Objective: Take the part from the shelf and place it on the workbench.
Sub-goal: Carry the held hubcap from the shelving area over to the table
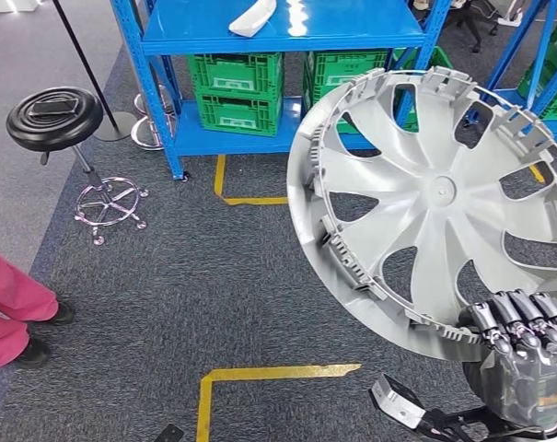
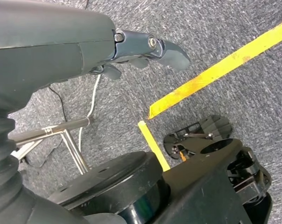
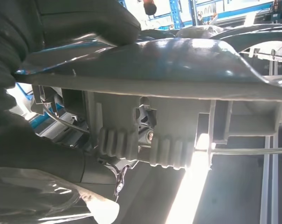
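Part: a silver hubcap (image 1: 435,207), held up in the air at the right of the head view, well in front of the blue shelf (image 1: 282,37), its ribbed back side facing the camera.
Grip: the right hand (image 1: 522,345) holds the hubcap at its rim, at about 5 o'clock on the disc; the dark fingers curl over the edge. In the right wrist view the rim (image 3: 160,93) lies across the picture, with the fingers (image 3: 114,142) pressed on its clip ribs.
Part relative to hand: almost the whole disc stands above and toward 10 o'clock from the hand, so its weight hangs far from the grip.
Left hand: the left hand (image 2: 150,49) hangs over the carpet and holds nothing; its fingers look straight and loose.
Risk 1: I judge the disc can swing or slip, because one rim grip carries a wide, light part.
Risk 2: when the robot turns, the far edge could hit the shelf post.
Risk 3: the workbench is not seen here, so the setting-down place is unknown.
Around: green crates (image 1: 237,87) on the lower shelf, a white piece (image 1: 253,18) on top at 12 o'clock, a black stool (image 1: 52,115) at 10 o'clock, a person in pink trousers (image 1: 7,308) at 9 o'clock, yellow floor tape (image 1: 261,373).
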